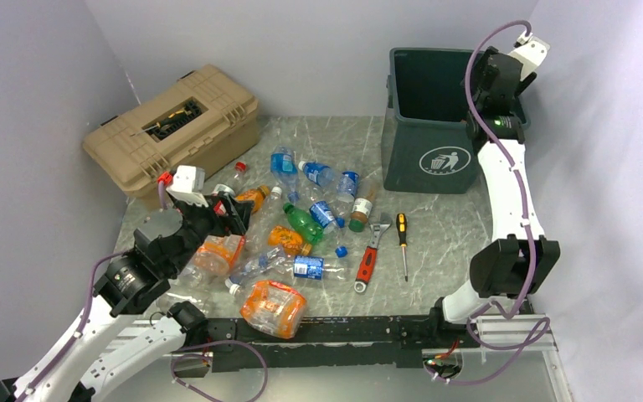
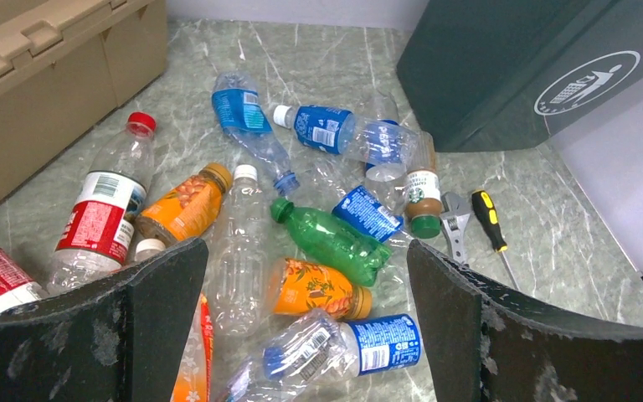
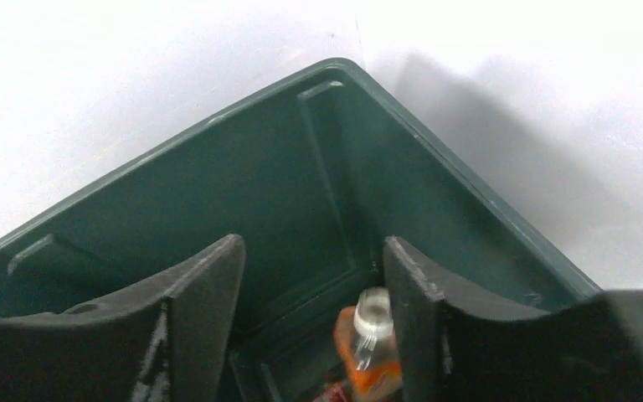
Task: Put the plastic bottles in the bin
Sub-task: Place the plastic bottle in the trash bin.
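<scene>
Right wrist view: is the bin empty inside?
No, an orange bottle with a pale cap shows inside the bin, below the parted fingers of the right gripper.

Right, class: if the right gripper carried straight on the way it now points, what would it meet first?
The right gripper points almost level across the bin; first in line looks to be the bin's far inner wall, though depth is unclear.

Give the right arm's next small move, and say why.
Probably lift the right hand clear of the bin and swing toward the bottles on the table. Its jaws stand apart and an orange bottle shows below them inside the bin, so that drop looks done.
</scene>
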Controlling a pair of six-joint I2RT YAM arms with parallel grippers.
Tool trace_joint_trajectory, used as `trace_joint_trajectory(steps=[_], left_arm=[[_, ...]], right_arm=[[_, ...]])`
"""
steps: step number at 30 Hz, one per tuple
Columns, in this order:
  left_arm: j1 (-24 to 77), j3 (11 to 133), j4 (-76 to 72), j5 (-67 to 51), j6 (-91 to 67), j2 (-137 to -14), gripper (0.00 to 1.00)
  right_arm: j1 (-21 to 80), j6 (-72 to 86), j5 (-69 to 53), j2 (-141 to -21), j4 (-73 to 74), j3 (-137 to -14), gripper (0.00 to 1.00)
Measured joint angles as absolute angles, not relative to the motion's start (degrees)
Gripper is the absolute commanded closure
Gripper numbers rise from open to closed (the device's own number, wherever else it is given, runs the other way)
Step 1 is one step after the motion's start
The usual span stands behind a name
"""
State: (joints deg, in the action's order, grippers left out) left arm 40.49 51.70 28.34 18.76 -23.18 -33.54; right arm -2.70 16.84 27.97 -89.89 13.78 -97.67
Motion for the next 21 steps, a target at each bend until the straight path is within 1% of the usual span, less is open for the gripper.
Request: trace_joint_trajectory(steps=[3, 8, 10, 13, 17, 19, 21], left_arm=[[40.49, 51.7, 28.36, 18.35, -23.18, -33.54, 0.05], [40.49, 51.7, 28.36, 17.65, -23.16, -33.54, 0.05], [40.49, 51.7, 28.34, 17.39, -23.16, -33.54, 0.05], [40.49, 51.7, 28.23, 16.8, -23.14, -33.52, 0.05], [40.49, 51.31, 27.66, 16.25, -23.0, -33.06, 0.04], [40.49, 50.85, 27.44, 16.12, -22.96, -32.56, 0.04], [40.49, 50.57, 27.27, 15.94, -22.94, -32.18, 0.04]], right_arm=[[-2.7, 17.54, 26.41, -89.17, 13.96, -97.78, 0.19], [-1.15, 18.5, 22.04, -85.89, 14.04, -97.78, 0.17], [1.87, 18.24, 19.51, -83.31, 13.91, -97.78, 0.18], [9.91, 16.56, 12.95, -78.43, 12.29, -97.3, 0.19], [23.11, 14.5, 3.09, -70.81, 9.15, -93.3, 0.19], [28.36, 14.68, -2.04, -66.76, 7.42, -89.12, 0.2], [31.51, 15.68, -5.39, -62.98, 5.61, -82.59, 0.2]])
